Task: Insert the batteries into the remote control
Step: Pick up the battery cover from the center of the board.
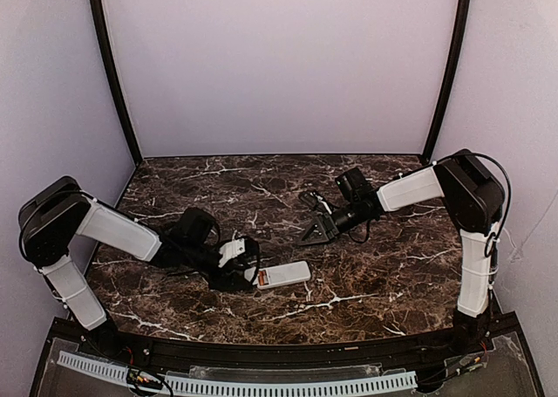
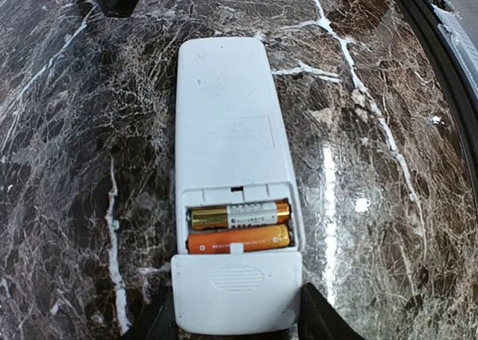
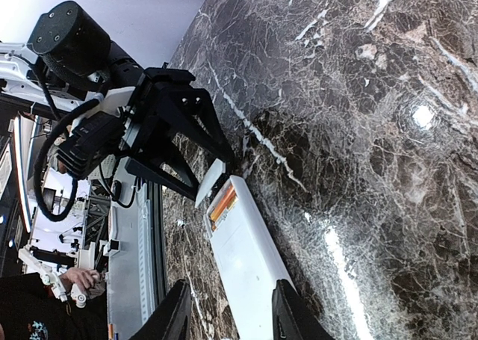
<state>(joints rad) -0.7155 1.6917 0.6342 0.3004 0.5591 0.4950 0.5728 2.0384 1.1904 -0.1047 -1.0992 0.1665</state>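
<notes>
Nearest, left wrist view: the left gripper (image 2: 237,310) sits low at the near end of the remote (image 2: 224,116). Its jaws are roughly half apart, one finger on either side of a small white cover (image 2: 237,280). The fingers look to be on or just off the cover's side edges. Cannot tell whether they truly pinch it. In the right wrist view the cover sits tilted, far edge down at the remote and near edge raised.

Just beyond: both batteries (image 2: 239,226) lie side by side in the open bay, the orange one nearer and the gold one farther, seated flat. Loading itself looks done, and the cover appears to be what remains.

Beyond that: the remote lies flat on the desk (image 2: 67,168), plain back up, its long axis running away from the left gripper. The top view puts it near the front middle of the desk.

Handling, as a judgement: light, stiff, smooth plastic on polished stone, likely to skate if shoved endwise. The cover is thin. It is best taken by its side edges, laid low and slid lengthwise. Forced at an angle, its catch could bend or snap. The remote wants bracing by its long sides at the far end.

Farthest: the right gripper (image 3: 234,284) hangs raised past the remote's far end, jaws partly open and holding nothing. The top view shows bare desk between it and the remote.
</notes>
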